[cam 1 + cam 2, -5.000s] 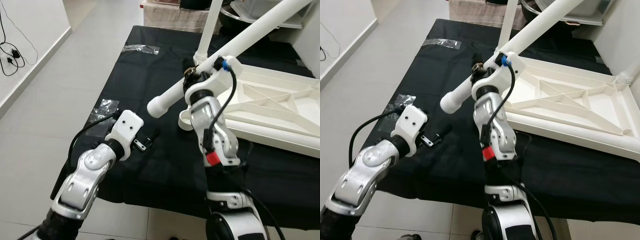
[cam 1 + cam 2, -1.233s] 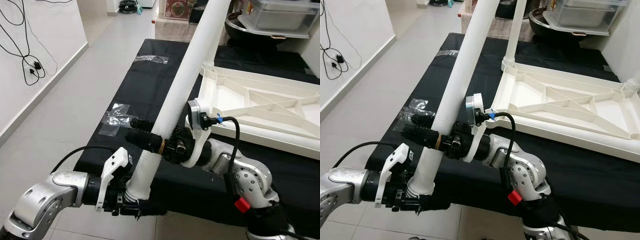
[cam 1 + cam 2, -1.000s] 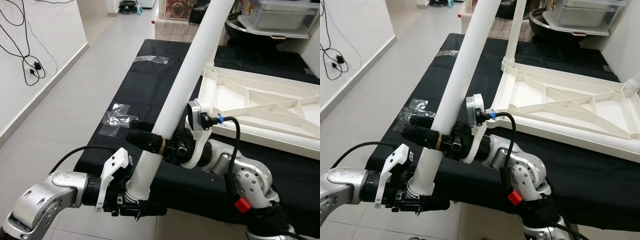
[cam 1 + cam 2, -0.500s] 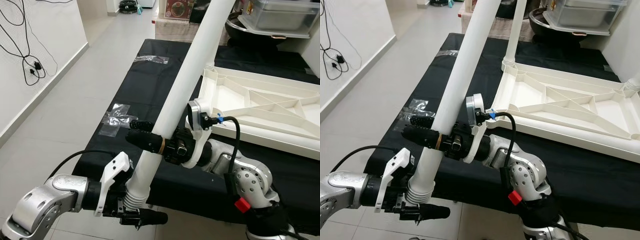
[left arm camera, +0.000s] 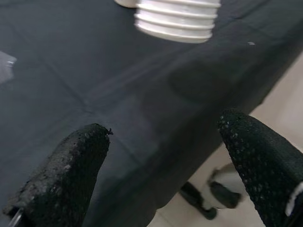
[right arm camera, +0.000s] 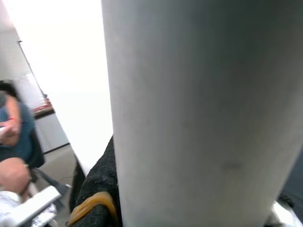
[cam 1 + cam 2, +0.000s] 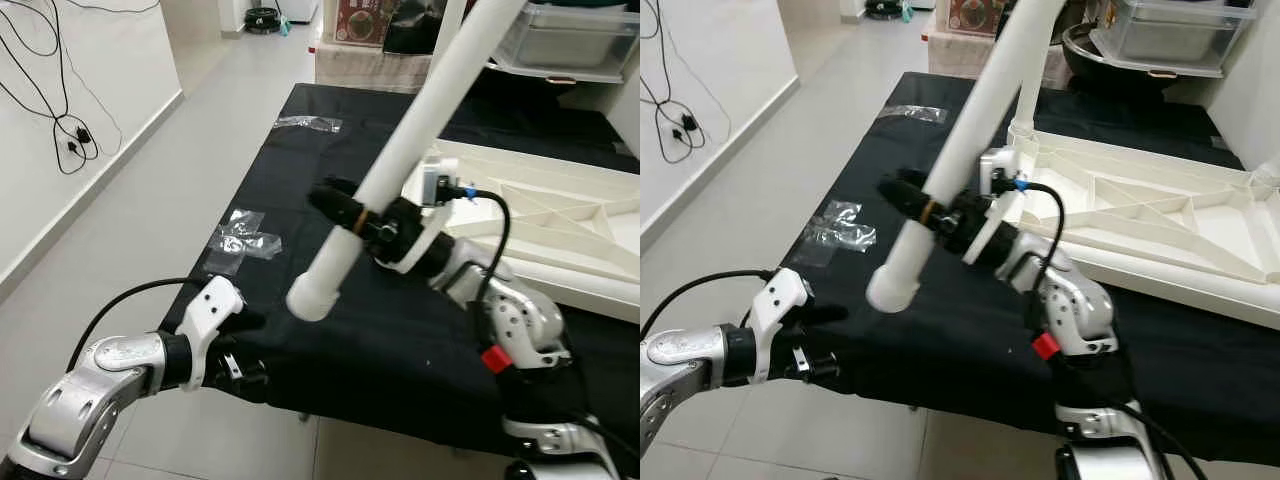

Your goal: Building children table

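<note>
A long white table leg (image 7: 410, 140) slants up over the black-clothed table (image 7: 290, 170), its lower end (image 7: 312, 297) hanging in the air. My right gripper (image 7: 352, 212) is shut on it a little above that end; in the right wrist view the leg (image 6: 189, 113) rests against a black finger (image 6: 97, 189). Below, at the table's front left edge, my left gripper (image 7: 252, 350) is open and holds nothing. The leg's threaded end (image 5: 175, 19) hangs beyond its fingertips (image 5: 85, 151). The white tabletop (image 7: 560, 230) lies upside down at the right, with another leg (image 7: 1025, 90) upright at its corner.
Clear plastic scraps (image 7: 245, 232) lie on the cloth's left side and more (image 7: 308, 124) at its far corner. Grey tiled floor (image 7: 130, 200) runs along the left, with cables (image 7: 60, 130) on the wall. Plastic boxes (image 7: 570, 40) stand behind the table. A person (image 6: 14, 137) is seen in the right wrist view.
My left gripper has moved away from the leg's threaded end and a little lower. My right gripper has swung the leg toward the back and to the right. The camera has shifted too.
</note>
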Tool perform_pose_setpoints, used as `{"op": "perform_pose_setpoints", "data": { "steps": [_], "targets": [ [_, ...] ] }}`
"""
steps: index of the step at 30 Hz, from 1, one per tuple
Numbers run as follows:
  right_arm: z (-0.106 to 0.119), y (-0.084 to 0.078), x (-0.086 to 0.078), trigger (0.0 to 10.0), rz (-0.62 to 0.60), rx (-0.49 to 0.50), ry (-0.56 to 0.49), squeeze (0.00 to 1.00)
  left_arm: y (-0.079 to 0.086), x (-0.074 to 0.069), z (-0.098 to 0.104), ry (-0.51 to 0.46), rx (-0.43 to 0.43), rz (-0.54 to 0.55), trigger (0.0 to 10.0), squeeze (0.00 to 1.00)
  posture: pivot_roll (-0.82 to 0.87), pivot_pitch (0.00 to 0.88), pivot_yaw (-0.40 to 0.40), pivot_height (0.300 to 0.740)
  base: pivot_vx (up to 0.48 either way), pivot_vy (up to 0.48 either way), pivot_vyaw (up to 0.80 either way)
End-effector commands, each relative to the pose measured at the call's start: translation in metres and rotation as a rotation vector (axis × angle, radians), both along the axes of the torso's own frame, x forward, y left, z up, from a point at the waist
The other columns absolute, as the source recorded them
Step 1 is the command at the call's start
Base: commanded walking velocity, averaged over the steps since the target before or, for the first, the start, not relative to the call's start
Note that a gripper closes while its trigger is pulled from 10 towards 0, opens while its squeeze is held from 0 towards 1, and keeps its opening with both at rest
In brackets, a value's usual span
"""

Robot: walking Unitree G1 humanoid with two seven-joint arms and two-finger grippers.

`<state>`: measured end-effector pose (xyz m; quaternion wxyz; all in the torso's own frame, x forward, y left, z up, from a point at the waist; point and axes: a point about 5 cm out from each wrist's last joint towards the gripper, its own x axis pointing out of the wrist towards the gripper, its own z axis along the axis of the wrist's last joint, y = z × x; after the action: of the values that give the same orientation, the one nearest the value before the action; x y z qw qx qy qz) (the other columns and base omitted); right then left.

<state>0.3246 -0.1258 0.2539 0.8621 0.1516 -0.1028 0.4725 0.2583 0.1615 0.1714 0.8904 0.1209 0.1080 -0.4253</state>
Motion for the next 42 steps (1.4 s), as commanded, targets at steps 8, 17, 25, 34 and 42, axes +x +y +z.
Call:
{"op": "perform_pose_setpoints", "data": {
  "steps": [8,17,25,34,42],
  "targets": [
    [0.018,-0.051,0.042,0.0,-0.763,-0.105,-0.133,0.00,-0.011,0.016,0.022,-0.238,-0.185,0.313,10.0,0.00,0.12,0.127,-0.030,0.740,0.000,0.000,0.00],
    [0.020,-0.056,0.048,10.0,-0.901,-0.090,-0.153,0.00,-0.037,0.019,0.035,-0.347,-0.292,0.429,10.0,0.00,0.12,0.129,-0.042,0.740,0.000,0.000,-0.09],
    [0.026,-0.051,0.050,10.0,-0.936,-0.063,-0.212,0.00,-0.049,0.024,0.041,-0.395,-0.312,0.445,10.0,0.00,0.11,0.131,-0.041,0.740,0.000,0.000,-0.39],
    [0.038,-0.051,0.053,10.0,-0.956,-0.014,-0.233,0.00,-0.050,0.028,0.043,-0.420,-0.306,0.458,10.0,0.00,0.11,0.135,-0.044,0.740,0.136,0.000,0.00],
    [0.044,-0.051,0.055,10.0,-0.950,0.004,-0.254,0.00,-0.050,0.027,0.042,-0.435,-0.297,0.474,10.0,0.00,0.11,0.134,-0.043,0.740,0.256,0.000,0.00]
  ]
}}
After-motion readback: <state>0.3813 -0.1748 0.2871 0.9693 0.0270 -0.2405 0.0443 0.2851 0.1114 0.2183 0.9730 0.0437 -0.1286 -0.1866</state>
